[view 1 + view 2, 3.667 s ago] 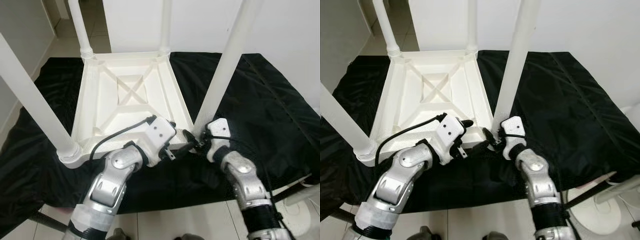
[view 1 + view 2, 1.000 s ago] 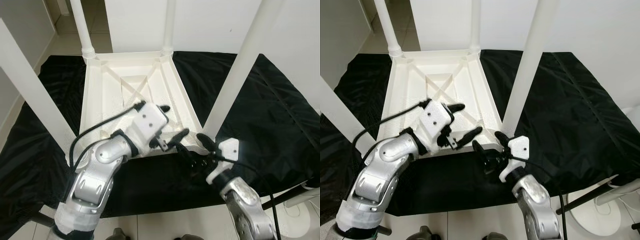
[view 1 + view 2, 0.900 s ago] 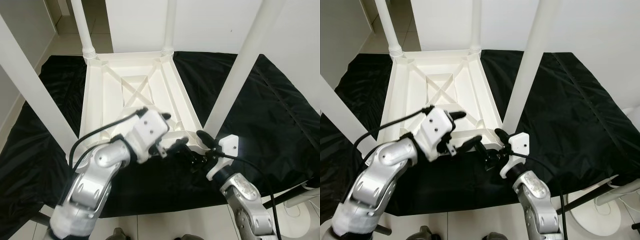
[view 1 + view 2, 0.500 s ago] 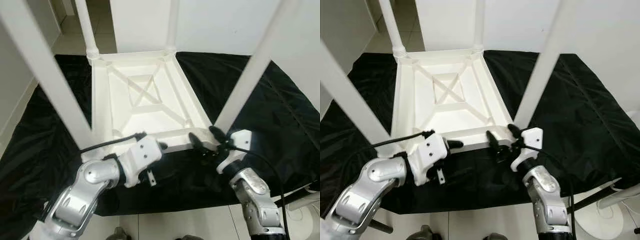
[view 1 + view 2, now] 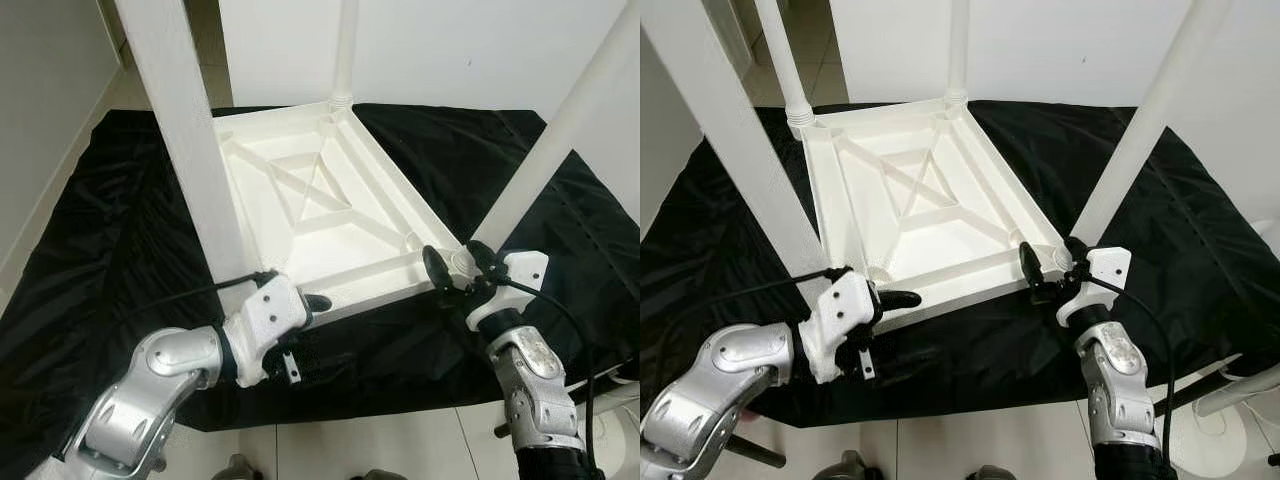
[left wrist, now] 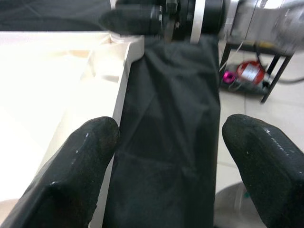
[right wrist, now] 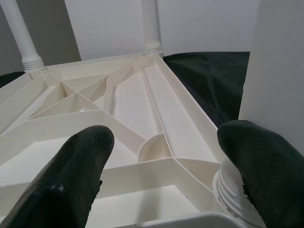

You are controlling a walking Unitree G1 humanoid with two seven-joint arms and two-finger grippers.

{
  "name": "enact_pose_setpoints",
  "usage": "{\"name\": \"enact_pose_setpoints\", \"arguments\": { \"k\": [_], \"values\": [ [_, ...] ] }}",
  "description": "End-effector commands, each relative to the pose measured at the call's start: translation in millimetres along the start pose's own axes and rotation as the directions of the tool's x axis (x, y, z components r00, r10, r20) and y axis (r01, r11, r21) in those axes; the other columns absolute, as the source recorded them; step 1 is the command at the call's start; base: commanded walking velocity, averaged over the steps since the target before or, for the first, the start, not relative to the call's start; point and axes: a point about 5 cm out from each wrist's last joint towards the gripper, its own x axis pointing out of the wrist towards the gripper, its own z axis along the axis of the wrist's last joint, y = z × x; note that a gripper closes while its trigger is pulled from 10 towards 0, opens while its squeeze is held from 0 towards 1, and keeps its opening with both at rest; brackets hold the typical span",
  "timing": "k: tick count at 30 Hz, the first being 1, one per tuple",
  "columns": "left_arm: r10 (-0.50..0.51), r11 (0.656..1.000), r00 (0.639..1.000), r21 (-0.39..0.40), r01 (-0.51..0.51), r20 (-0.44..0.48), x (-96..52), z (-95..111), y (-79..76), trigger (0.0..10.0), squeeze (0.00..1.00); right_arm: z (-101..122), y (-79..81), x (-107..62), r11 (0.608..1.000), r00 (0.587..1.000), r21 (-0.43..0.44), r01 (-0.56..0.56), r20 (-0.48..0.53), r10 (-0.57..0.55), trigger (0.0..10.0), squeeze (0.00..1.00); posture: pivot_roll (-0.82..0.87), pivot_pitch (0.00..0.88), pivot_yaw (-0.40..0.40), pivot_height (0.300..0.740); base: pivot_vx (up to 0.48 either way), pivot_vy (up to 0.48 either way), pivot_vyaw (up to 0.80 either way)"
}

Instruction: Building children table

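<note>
Table (image 5: 330, 215) lies upside down on the black sheet (image 5: 100, 240), all 4 legs fitted, now turned askew; left gripper (image 5: 300, 310) and right gripper (image 5: 1050, 268), both spread wide, have let go at its near rim; flipping it likely follows.

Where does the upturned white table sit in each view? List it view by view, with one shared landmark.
Left eye view: the table lies centre, legs up.
Right eye view: centre, slightly left.
Left wrist view: its pale rim runs along one side.
Right wrist view: its ribbed underside spreads between the jaws.
Shared landmark: the black sheet under it.
</note>
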Motion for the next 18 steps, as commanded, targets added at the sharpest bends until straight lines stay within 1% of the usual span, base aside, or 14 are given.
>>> {"name": "enact_pose_setpoints", "arguments": {
  "k": [1,3,5,6,7,9,11,12,14,15,16,17,18],
  "values": [
    [0.078,0.997,0.997,0.018,-0.078,0.007,-7.7,7,8.1,10.0,0.00,3,-29.9,-8.0,0.988,0.988,-0.035,0.153,0.005,-0.153,10.0,0.00,-0.06,0.033,0.006,0.740,0.000,0.000,0.00],
    [0.060,0.998,0.998,0.014,-0.060,0.002,-8.4,7,5.2,10.0,0.00,3,-30.8,-8.0,0.987,0.988,-0.034,0.156,0.006,-0.156,10.0,0.00,-0.06,0.033,0.006,0.740,0.000,0.000,0.00],
    [0.022,1.000,1.000,0.004,-0.022,-0.015,-12.3,4,-0.4,10.0,0.00,4,-32.4,-8.2,0.987,0.987,-0.034,0.159,0.009,-0.159,10.0,0.00,-0.06,0.033,0.006,0.740,0.000,0.000,0.00],
    [0.022,1.000,1.000,0.004,-0.022,-0.015,-12.3,4,-0.4,10.0,0.00,4,-32.4,-8.2,0.987,0.987,-0.034,0.159,0.009,-0.159,10.0,0.00,-0.06,0.033,0.006,0.740,0.000,0.000,0.00],
    [-0.022,1.000,0.999,-0.019,0.021,-0.029,-21.1,3,-5.0,10.0,0.00,4,-33.4,-8.0,0.987,0.987,-0.033,0.159,0.013,-0.159,10.0,0.00,-0.06,0.038,0.007,0.740,0.000,0.000,0.00],
    [-0.022,1.000,0.999,-0.019,0.021,-0.029,-21.1,3,-5.0,10.0,0.00,4,-33.4,-8.0,0.987,0.987,-0.033,0.159,0.013,-0.159,10.0,0.00,-0.06,0.038,0.007,0.740,0.000,0.000,0.00],
    [-0.071,0.996,0.997,-0.052,0.068,-0.042,-33.8,2,-9.8,10.0,0.00,4,-32.5,-6.9,0.988,0.989,-0.032,0.149,0.017,-0.149,10.0,0.00,-0.06,0.044,0.004,0.740,0.000,0.000,0.00],
    [-0.071,0.996,0.997,-0.052,0.068,-0.042,-33.8,2,-9.8,10.0,0.00,4,-32.5,-6.9,0.988,0.989,-0.032,0.149,0.017,-0.149,10.0,0.00,-0.06,0.044,0.004,0.740,0.000,0.000,0.00],
    [-0.089,0.994,0.994,-0.076,0.083,-0.070,-43.7,-1,-12.2,10.0,0.00,4,-30.7,-4.8,0.990,0.990,-0.033,0.140,0.022,-0.139,10.0,0.00,-0.06,0.046,0.004,0.740,0.000,0.000,0.00],
    [-0.089,0.994,0.994,-0.076,0.083,-0.070,-43.7,-1,-12.2,10.0,0.00,4,-30.7,-4.8,0.990,0.990,-0.033,0.140,0.022,-0.139,10.0,0.00,-0.06,0.046,0.004,0.740,0.000,0.000,0.00],
    [-0.079,0.994,0.991,-0.081,0.071,-0.104,-49.6,-5,-11.4,10.0,0.00,4,-29.7,-3.8,0.990,0.991,-0.032,0.134,0.024,-0.133,10.0,0.00,-0.05,0.053,0.006,0.740,0.000,0.000,0.00],
    [-0.049,0.995,0.988,-0.091,0.036,-0.143,-58.5,-9,-8.2,10.0,0.00,3,-28.6,-2.6,0.991,0.991,-0.030,0.129,0.025,-0.129,10.0,0.00,-0.05,0.055,0.003,0.740,0.000,0.000,0.00],
    [-0.049,0.995,0.988,-0.091,0.036,-0.143,-58.5,-9,-8.2,10.0,0.00,3,-28.6,-2.6,0.991,0.991,-0.030,0.129,0.025,-0.129,10.0,0.00,-0.05,0.055,0.003,0.740,0.000,0.000,0.00]
  ]
}}
